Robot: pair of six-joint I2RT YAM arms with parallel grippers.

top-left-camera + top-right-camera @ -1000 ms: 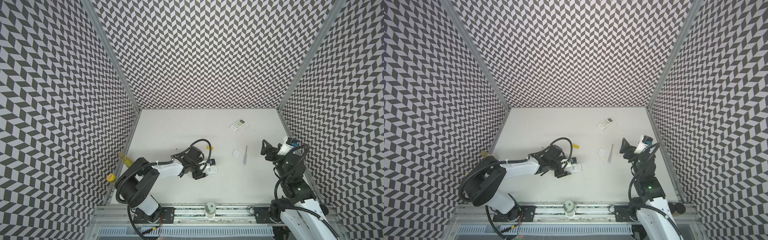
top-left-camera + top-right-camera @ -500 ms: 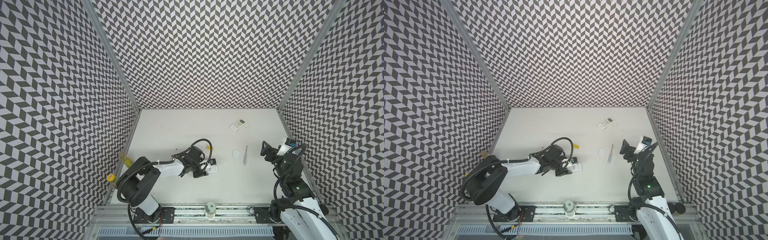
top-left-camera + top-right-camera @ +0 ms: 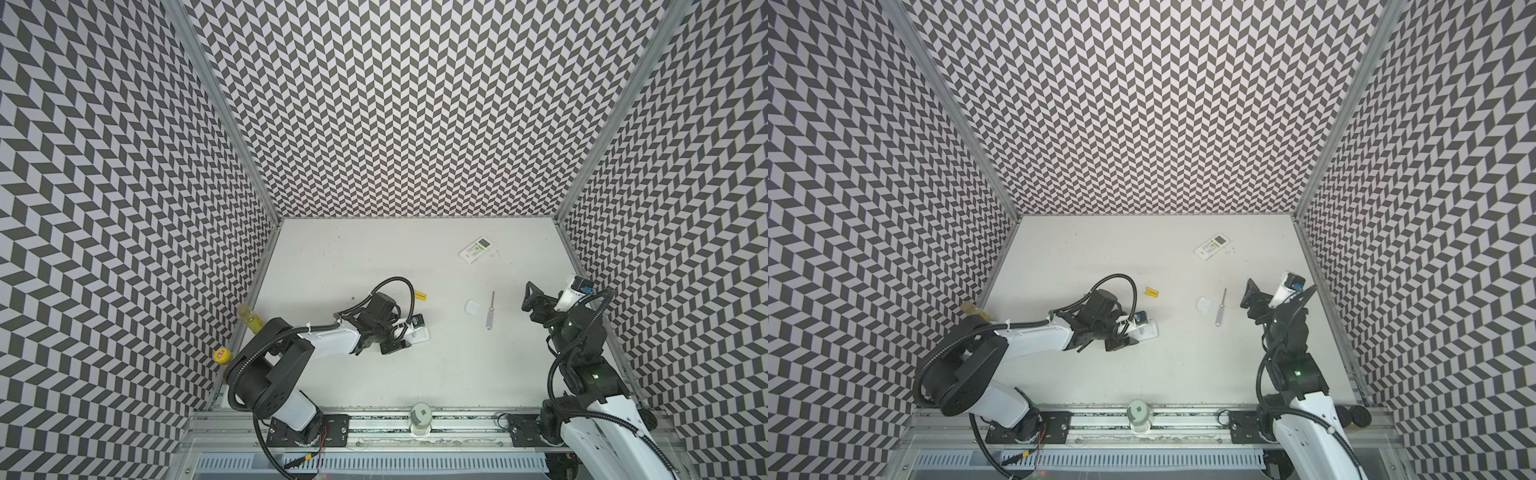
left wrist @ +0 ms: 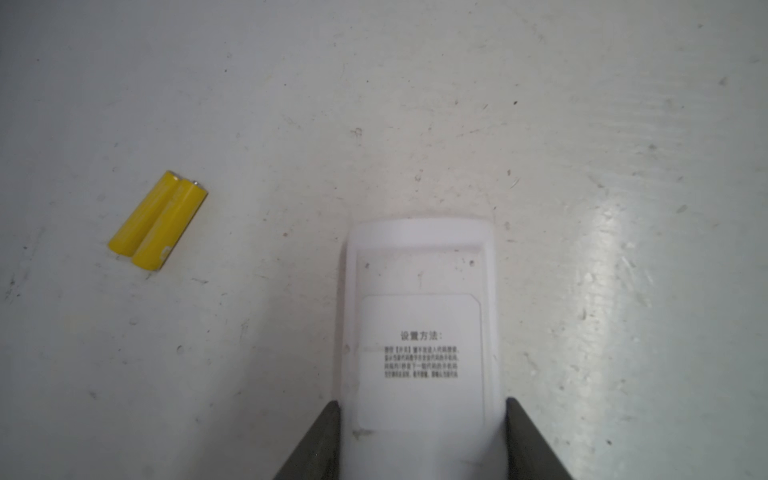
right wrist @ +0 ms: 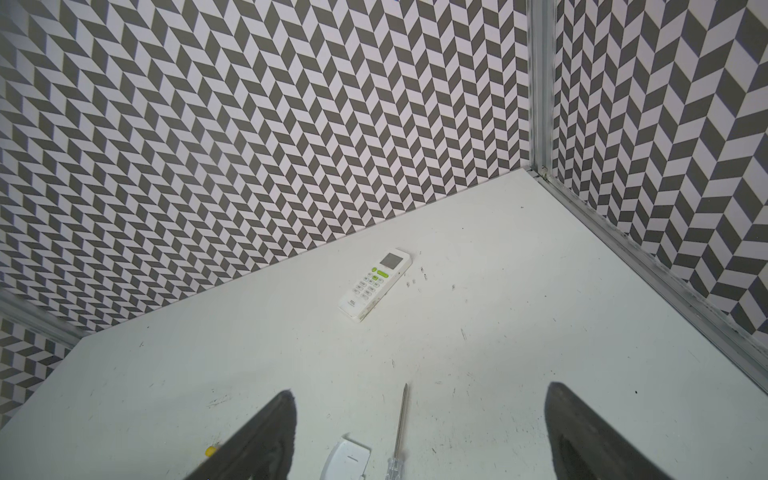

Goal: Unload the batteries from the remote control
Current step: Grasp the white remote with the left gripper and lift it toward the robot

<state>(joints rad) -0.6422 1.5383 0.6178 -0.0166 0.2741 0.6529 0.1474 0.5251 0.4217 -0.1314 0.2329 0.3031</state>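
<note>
Starting on the left, I am watching the left claw sitting low over the white desk. Its two dark fingers are pressing against the long edges of a white plastic remote control, which is lying with its printed label facing up, so the claw is clamped on it. Just beyond that remote and apart from it, two slim yellow cylindrical batteries are lying side by side on the bare desk, touching each other. Further right, a small white plastic cover is resting just beside a thin clear-handled metal screwdriver. Toward the back wall a second white remote with green buttons is lying face up. On the far right the right claw is hovering above the desk, its fingers spread wide apart and gripping nothing.
</note>
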